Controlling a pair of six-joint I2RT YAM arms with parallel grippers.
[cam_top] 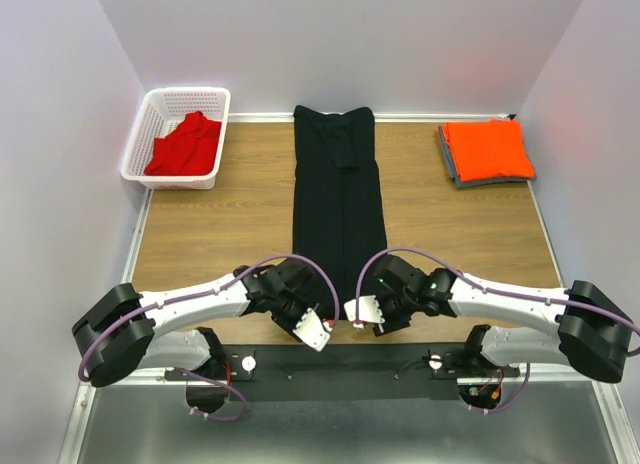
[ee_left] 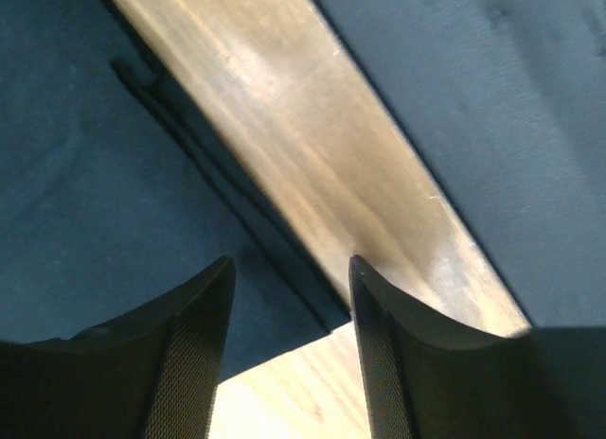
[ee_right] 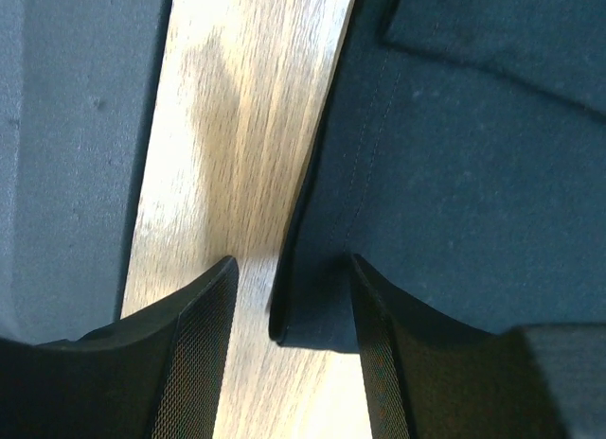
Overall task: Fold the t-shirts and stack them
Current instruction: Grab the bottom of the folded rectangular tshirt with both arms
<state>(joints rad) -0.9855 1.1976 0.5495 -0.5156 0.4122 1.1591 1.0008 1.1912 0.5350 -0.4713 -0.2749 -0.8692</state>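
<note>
The black shirt lies as a long strip mid-counter, and with the left claw and right claw both apart at its near corners, each should probably bite every layer, then lift level toward the far end.

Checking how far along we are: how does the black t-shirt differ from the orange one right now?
The black t-shirt lies as a long narrow strip down the middle of the table; the orange t-shirt is a compact rectangle at the far right. The black one rests on bare wood; the orange one sits on a grey layer. Both lie flat.
</note>
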